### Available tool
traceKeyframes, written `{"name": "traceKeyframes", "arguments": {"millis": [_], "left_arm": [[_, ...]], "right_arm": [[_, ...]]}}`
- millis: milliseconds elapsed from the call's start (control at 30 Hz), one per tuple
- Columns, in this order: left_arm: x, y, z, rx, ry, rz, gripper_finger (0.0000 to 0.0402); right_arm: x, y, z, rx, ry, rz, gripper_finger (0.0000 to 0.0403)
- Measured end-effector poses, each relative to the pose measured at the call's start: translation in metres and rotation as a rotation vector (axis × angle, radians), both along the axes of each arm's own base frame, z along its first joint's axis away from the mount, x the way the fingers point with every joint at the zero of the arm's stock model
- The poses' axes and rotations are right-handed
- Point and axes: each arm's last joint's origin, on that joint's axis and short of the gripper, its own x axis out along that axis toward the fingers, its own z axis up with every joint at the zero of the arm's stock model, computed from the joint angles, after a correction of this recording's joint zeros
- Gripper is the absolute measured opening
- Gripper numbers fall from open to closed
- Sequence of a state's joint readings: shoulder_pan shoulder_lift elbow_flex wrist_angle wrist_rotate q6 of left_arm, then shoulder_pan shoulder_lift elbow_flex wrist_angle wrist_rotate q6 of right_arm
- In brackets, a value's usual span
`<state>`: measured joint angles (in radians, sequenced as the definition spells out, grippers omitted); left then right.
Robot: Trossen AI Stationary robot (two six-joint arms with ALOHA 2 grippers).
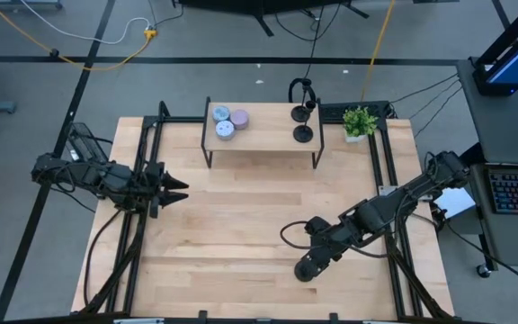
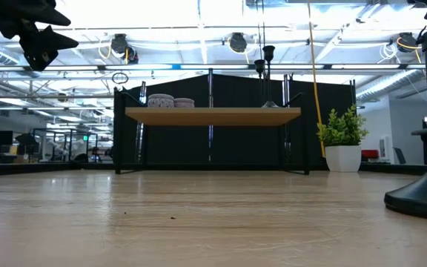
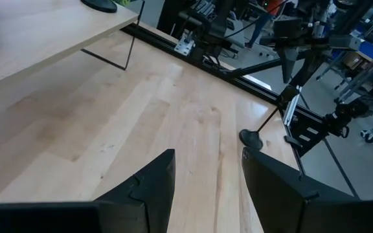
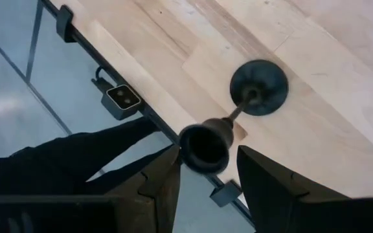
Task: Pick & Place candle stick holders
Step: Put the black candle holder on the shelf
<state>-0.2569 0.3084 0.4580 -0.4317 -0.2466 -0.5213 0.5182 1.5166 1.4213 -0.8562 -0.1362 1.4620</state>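
Left gripper parked at the table's left edge, fingers apart, nothing held. Two candle stick holders up on the shelf. Third holder near the front right, right gripper fingers flanking its cup; contact unclear. Low view barely catches the base, cut off.

Left gripper parted over left edge, right gripper still part open around a holder's cup

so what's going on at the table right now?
The right gripper is over a black candle holder standing on the table near its front right, fingers either side of the top cup. Whether they grip it I can't tell. Two more holders stand on the small shelf at the back beside three round tins. The left gripper waits open at the left.
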Motion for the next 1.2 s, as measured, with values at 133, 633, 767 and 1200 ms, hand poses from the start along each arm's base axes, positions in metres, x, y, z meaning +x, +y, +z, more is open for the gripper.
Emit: {"name": "traceKeyframes", "arguments": {"millis": [133, 633, 767, 1200], "left_arm": [[0.0, 0.0, -0.001, 0.002, 0.008, 0.0, 0.0184], [0.0, 0.0, -0.001, 0.004, 0.014, 0.0, 0.0184], [-0.001, 0.0, -0.002, 0.005, 0.019, 0.0, 0.0184], [0.0, 0.0, -0.004, 0.006, 0.05, 0.001, 0.0184]], "right_arm": [[0.0, 0.0, -0.01, -0.008, 0.009, 0.004, 0.0144], [-0.005, -0.003, -0.032, -0.043, 0.064, 0.011, 0.0105], [-0.005, -0.004, -0.041, -0.04, 0.061, 0.006, 0.0053], [0.018, -0.026, -0.037, -0.025, -0.133, -0.016, 0.0012]]}}
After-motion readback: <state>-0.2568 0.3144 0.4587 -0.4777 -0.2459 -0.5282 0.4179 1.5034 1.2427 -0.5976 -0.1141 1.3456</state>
